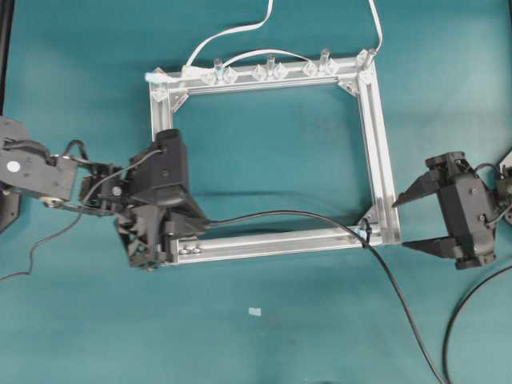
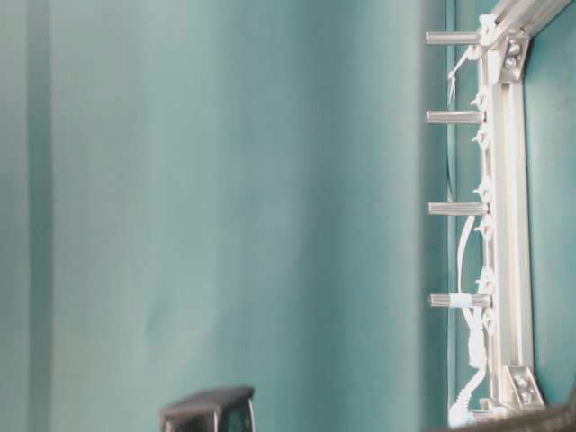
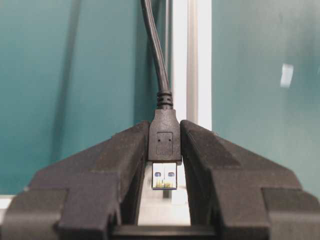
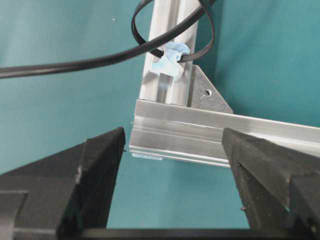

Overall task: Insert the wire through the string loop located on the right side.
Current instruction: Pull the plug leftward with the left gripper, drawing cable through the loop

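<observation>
Wire (image 1: 280, 214) is running through the string loop (image 4: 172, 30) at the aluminium frame (image 1: 376, 136)'s lower right corner, its plug (image 3: 164, 140) pinched in the left gripper (image 3: 164, 150). Right gripper (image 1: 416, 220) is hanging wide open just outside that corner, bare teal table (image 1: 264, 336) lying around it.

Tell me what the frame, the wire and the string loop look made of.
Frame: brushed aluminium by its silvery, grooved extruded rails. Wire: matte black rubbery jacket, moulded plastic plug with metal tip. String loop: thin glossy black band, probably plastic, with a light-blue tag.
</observation>
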Robot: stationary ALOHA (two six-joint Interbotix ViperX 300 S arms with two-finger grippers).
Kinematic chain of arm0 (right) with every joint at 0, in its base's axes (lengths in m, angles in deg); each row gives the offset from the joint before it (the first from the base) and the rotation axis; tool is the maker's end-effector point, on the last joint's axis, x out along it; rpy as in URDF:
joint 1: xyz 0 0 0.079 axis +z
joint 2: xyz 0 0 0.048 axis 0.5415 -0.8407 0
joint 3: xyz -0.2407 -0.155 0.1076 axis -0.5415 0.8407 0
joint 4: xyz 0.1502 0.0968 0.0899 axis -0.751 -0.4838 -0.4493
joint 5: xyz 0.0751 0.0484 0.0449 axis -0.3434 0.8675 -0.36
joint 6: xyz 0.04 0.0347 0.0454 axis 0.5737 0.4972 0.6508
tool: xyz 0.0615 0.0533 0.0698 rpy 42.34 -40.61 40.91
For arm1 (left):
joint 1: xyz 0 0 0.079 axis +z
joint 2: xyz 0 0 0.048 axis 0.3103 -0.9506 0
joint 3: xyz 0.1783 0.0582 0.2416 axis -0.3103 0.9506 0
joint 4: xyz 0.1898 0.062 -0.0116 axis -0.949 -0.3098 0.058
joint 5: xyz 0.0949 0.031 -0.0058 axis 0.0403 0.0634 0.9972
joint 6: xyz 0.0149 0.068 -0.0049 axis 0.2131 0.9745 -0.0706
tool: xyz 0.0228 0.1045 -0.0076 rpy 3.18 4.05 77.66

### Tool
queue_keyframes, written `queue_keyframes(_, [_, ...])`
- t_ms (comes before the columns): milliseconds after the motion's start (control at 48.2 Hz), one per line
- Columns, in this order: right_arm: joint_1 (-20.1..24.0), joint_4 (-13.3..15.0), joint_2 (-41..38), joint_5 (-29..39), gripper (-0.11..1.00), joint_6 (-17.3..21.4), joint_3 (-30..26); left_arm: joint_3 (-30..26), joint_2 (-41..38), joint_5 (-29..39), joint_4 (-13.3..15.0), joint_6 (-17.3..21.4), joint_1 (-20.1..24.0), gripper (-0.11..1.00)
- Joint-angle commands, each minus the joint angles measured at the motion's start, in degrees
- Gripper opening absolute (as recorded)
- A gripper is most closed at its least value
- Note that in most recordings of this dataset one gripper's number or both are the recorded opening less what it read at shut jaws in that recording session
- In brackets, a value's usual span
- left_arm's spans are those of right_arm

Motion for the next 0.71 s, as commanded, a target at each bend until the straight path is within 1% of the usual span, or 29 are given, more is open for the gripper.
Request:
queue_keyframes(0, [0.09, 0.09, 0.18, -0.26, 0.85, 0.0, -0.35, 0.97, 2.9, 1.14, 0.09, -0.88, -0.53, 0.22])
queue_keyframes(208, [0.09, 0.09, 0.09, -0.35, 0.85, 0.0, -0.44, 4.39, 6.59, 6.5, 0.09, -3.52, -1.58, 0.22])
queue_keyframes(353, [0.09, 0.09, -0.18, -0.79, 0.85, 0.0, -0.35, 6.77, 8.79, 8.53, 0.09, -5.27, -2.99, 0.22])
queue_keyframes(436, [0.09, 0.09, -0.26, -1.23, 0.85, 0.0, -0.44, 7.73, 9.32, 9.23, 0.09, -6.5, -3.78, 0.22])
queue_keyframes(519, [0.09, 0.09, -0.35, -1.58, 0.85, 0.0, -0.44, 8.44, 9.4, 10.9, 0.09, -8.61, -4.31, 0.22])
queue_keyframes(685, [0.09, 0.09, -0.53, -1.67, 0.85, 0.0, -0.44, 9.23, 9.14, 13.71, 0.09, -10.37, -5.54, 0.22])
